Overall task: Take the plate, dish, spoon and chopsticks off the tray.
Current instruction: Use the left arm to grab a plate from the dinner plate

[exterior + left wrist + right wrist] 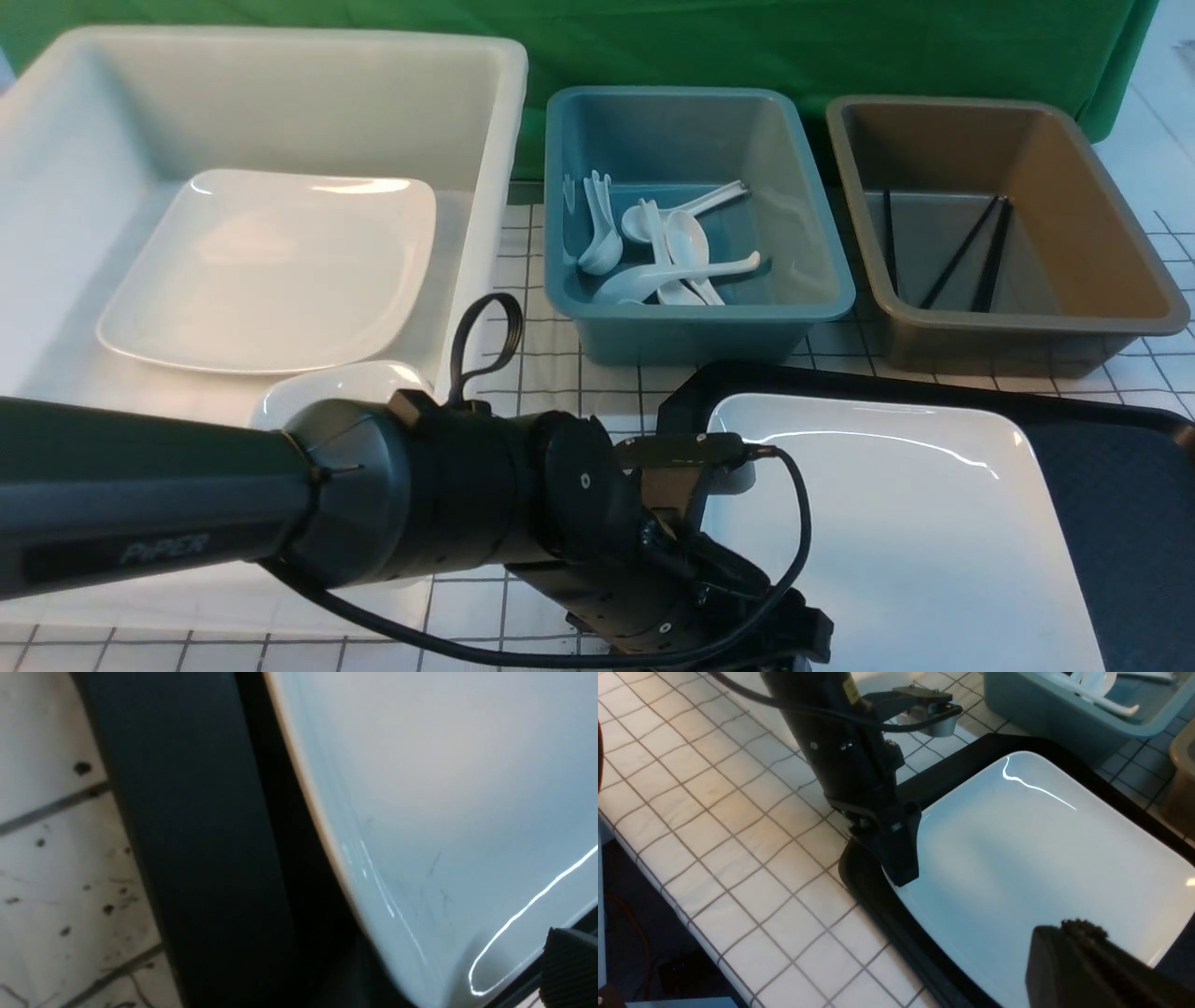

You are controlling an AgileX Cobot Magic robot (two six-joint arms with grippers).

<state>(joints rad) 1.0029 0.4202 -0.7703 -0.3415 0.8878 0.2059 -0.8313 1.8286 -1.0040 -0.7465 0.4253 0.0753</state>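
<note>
A large white plate lies on the black tray at the front right. My left gripper is at the plate's left rim by the tray's edge. One of its fingers stands far out to the side and the other is out of view, so it is open and holds nothing. My right gripper hovers shut and empty over the plate's near part. Several white spoons lie in the blue bin. Black chopsticks lie in the brown bin. A small white dish sits in the white bin.
A second large white plate rests in the white bin at the back left. My left arm reaches across the front of that bin. The three bins line the back of the tiled table. Its front edge runs close to the tray.
</note>
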